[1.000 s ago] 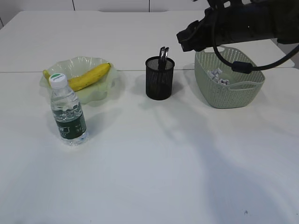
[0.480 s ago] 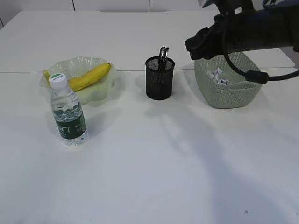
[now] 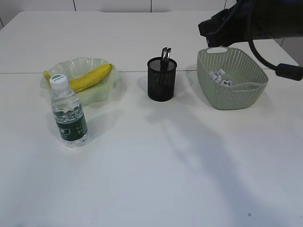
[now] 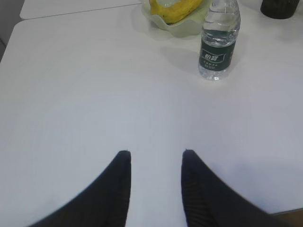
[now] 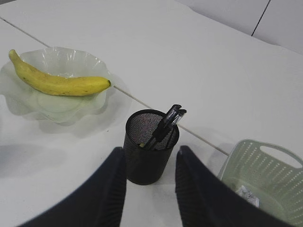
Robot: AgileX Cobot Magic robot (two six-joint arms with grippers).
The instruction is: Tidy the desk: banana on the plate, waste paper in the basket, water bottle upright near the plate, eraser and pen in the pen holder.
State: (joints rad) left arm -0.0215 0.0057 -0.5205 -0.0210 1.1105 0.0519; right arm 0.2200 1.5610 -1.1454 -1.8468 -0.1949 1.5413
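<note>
Exterior: the right arm [image 3: 255, 21] is drawing back above the basket [image 3: 232, 78]; banana [image 3: 90, 77] on the plate [image 3: 102, 92], water bottle [image 3: 68, 113] upright beside it. Left wrist: left gripper [image 4: 154, 158] parted, empty. Right wrist: right gripper [image 5: 149, 153] parted, empty, facing the pen holder [image 5: 149, 146] holding pens [image 5: 166, 124]

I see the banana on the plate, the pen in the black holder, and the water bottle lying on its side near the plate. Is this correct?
Not quite. The water bottle stands upright on its base, cap up, as the exterior view shows. The rest holds: the banana lies on the plate and the pen is in the black holder.
</note>
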